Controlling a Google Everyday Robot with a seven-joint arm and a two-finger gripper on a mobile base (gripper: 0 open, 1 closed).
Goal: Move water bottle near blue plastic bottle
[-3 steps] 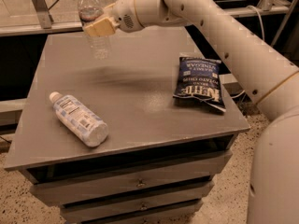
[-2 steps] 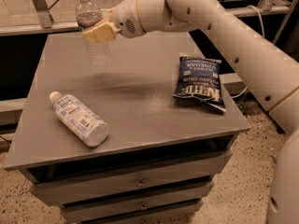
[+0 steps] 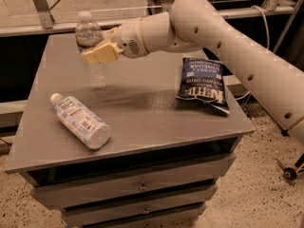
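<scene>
The water bottle (image 3: 93, 46) is clear and ribbed with a white cap and a dark reddish band. It stands upright over the back left of the grey table (image 3: 142, 113). My gripper (image 3: 97, 53) is shut on its middle; whether its base touches the table cannot be told. The blue plastic bottle (image 3: 80, 120) is pale blue with a white label. It lies on its side at the front left of the table, cap pointing back left, a short way in front of the held bottle.
A dark blue chip bag (image 3: 202, 84) lies on the right side of the table. My white arm (image 3: 228, 42) reaches in from the right above it. Drawers (image 3: 142, 186) sit below the tabletop. A metal frame and rail run behind the table.
My gripper has carried the water bottle left and toward the front, lower over the table and closer to the blue plastic bottle.
</scene>
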